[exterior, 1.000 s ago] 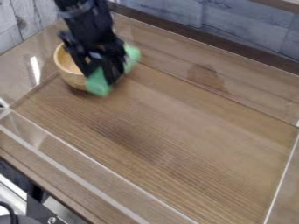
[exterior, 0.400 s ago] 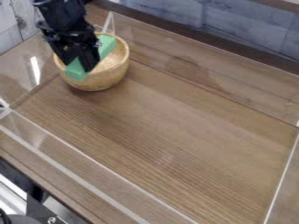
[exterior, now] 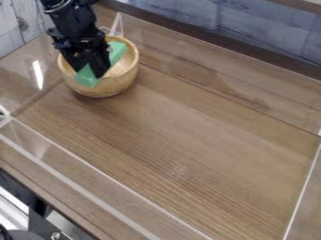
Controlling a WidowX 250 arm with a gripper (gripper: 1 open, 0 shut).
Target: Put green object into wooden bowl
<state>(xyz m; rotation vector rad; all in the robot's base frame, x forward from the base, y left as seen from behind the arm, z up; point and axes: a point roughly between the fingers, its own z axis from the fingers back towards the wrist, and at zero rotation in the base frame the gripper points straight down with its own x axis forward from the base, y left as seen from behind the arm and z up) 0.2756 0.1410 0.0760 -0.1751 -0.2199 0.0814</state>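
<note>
The black gripper [exterior: 88, 64] hangs over the wooden bowl [exterior: 115, 86] at the table's far left, pointing steeply down. It is shut on the green object [exterior: 89, 79], a bright green bar held tilted between the fingers. The bar's lower end is over the bowl's front rim, and its upper end shows to the right of the fingers. The gripper hides most of the inside.
The wooden tabletop [exterior: 189, 122] is fenced by low clear plastic walls, one along the front [exterior: 75, 169] and one at the right [exterior: 305, 178]. A grey brick wall [exterior: 251, 23] runs behind.
The gripper has carried the green object left and downward, from the bowl's right rim to over its middle, and the bar's lower end is now above the bowl's front rim.
</note>
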